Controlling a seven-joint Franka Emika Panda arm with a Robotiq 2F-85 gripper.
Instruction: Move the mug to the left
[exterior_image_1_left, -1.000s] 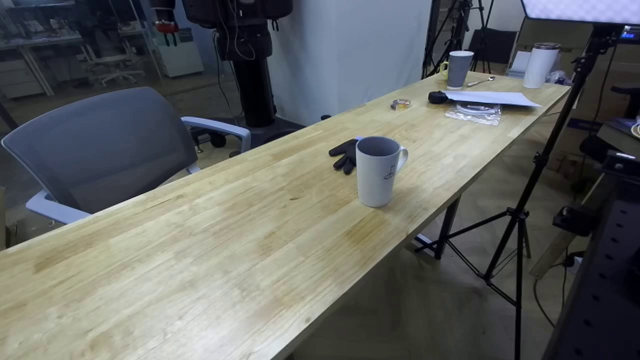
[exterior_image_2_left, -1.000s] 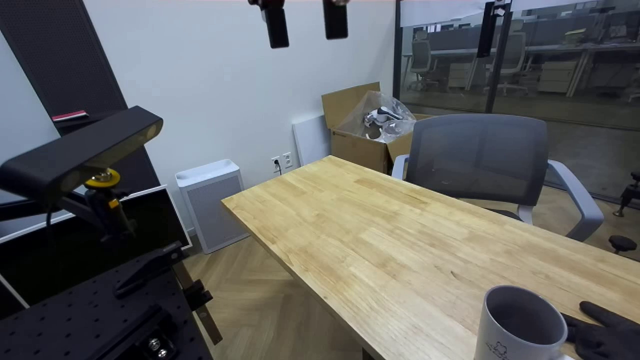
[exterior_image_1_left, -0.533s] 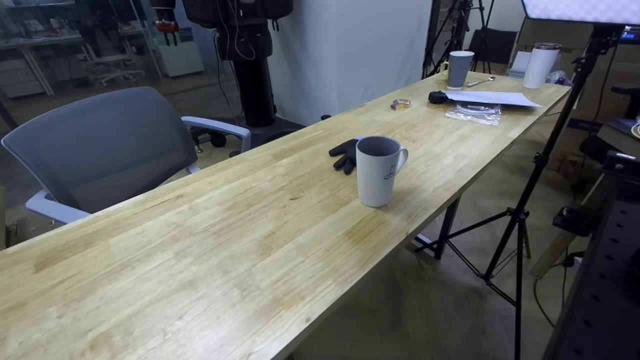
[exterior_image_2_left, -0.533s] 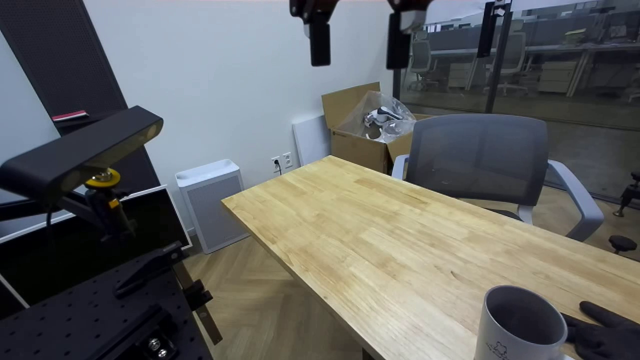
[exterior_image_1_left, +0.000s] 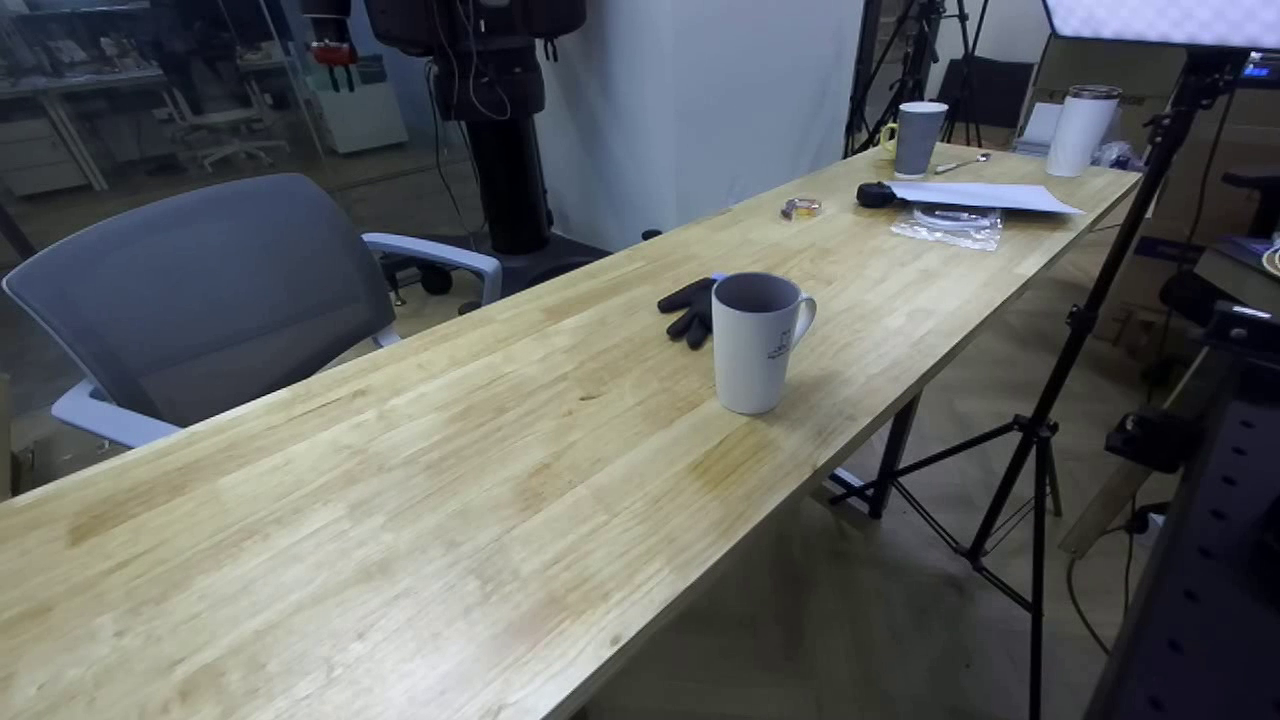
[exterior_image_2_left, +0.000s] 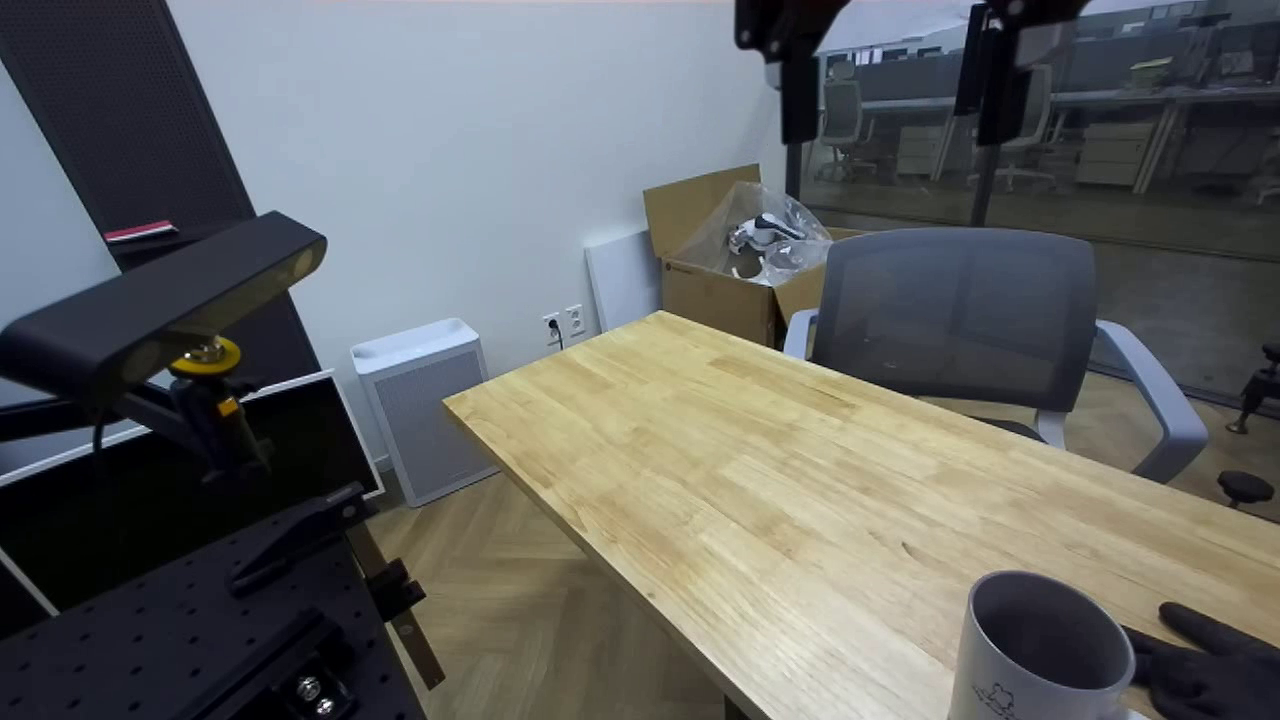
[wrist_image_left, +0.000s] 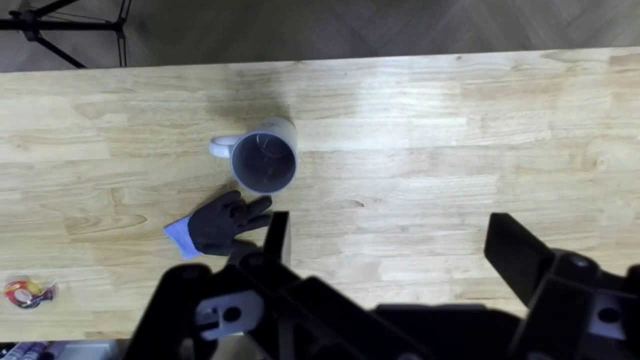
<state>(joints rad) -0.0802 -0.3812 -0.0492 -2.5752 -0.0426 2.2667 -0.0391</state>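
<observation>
Mug (exterior_image_1_left: 752, 345) is standing upright near glove (wrist_image_left: 215, 225), ungrasped; gripper (wrist_image_left: 388, 224) is hanging spread above table (exterior_image_1_left: 480, 490), grasp, leftward move and release pending.

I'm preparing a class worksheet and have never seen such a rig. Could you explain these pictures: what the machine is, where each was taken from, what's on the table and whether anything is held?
The machine is a robot arm ending in a two-fingered hand. Two views come from cameras outside the robot; the third comes from a camera on its wrist, looking down past the fingers. On the wooden table stands a light, upright mug, with a black glove beside it. Farther along are a darker grey cup, a tall white container and a sheet of paper. Nothing is held: the fingers are spread, and the mug stands apart from them.
</observation>
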